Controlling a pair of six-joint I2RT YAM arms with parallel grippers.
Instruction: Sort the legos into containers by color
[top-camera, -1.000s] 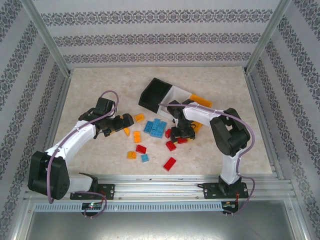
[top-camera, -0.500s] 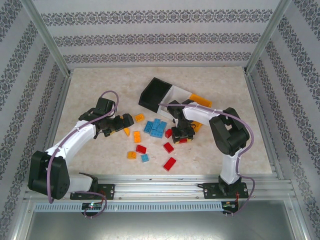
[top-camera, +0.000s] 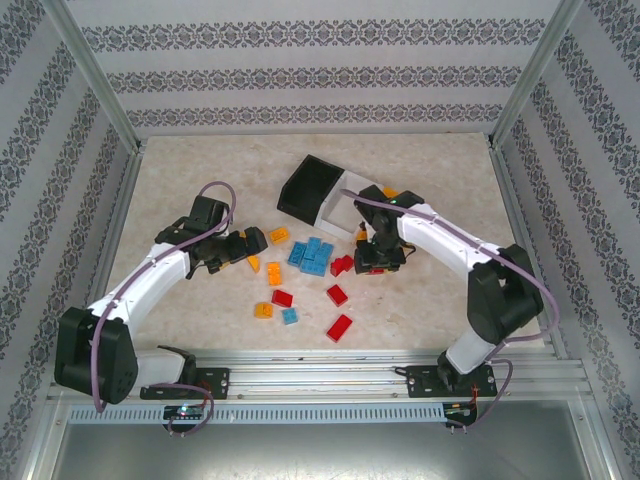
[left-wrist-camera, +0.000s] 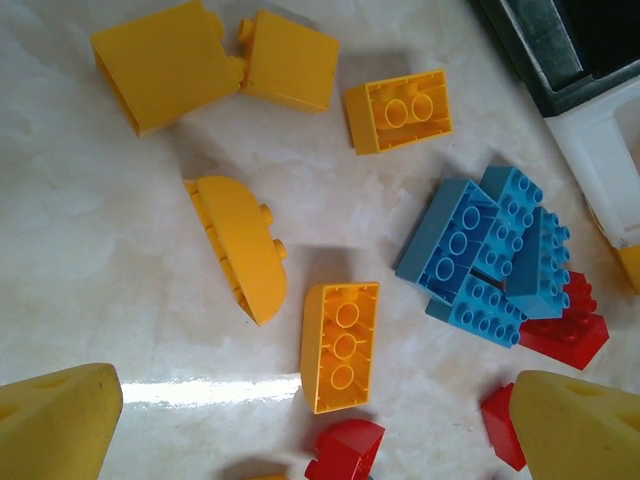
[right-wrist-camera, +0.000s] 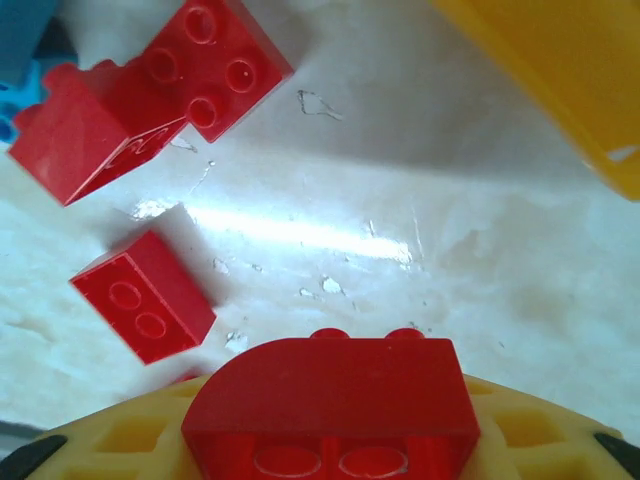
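Looks barely started: many legos (top-camera: 312, 256) loose near the containers (top-camera: 300, 200). Gripping a red lego (right-wrist-camera: 330, 395) with the right gripper (top-camera: 372, 258); left gripper (top-camera: 250, 255) wide open.

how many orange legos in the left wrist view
6 orange legos: a pair touching top left, a square one top centre, a curved one mid-left, a long one lower centre, one cut off at the bottom edge. Others may lie out of frame.

Bright overhead light; glare streaks on table (right-wrist-camera: 300, 230).
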